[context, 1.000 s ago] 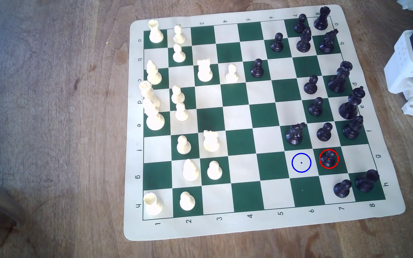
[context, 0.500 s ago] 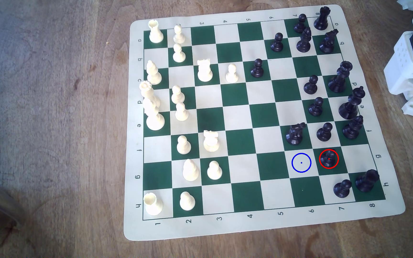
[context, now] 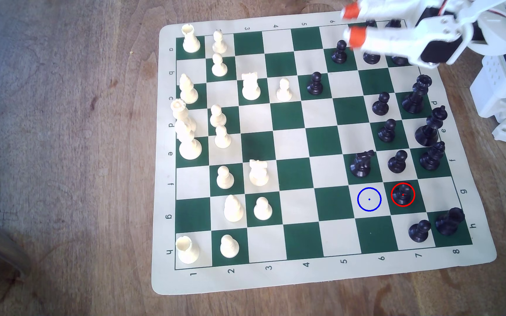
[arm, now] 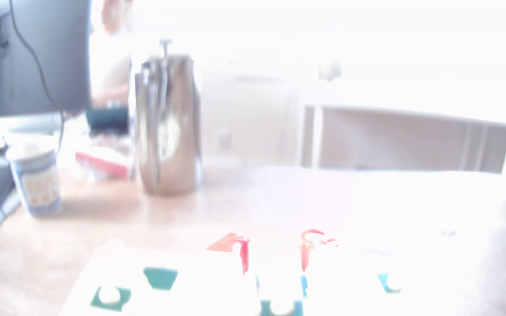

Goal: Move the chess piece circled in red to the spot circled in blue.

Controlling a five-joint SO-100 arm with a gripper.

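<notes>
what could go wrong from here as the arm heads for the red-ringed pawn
1. The gripper, jaws apart and empty, is over the far corner of the board; travelling low toward the circled pawn could topple the black pieces between.
2. The pawn is crowded: a black knight and another pawn stand on nearby squares, so wide jaws might clip them.
3. The blue-ringed square sits right beside the knight's square; a sloppy placement could bump it.

board (context: 288, 145) green-cream checks | pawn (context: 403, 197) black | pincer (context: 354, 24) white, orange tips
</notes>
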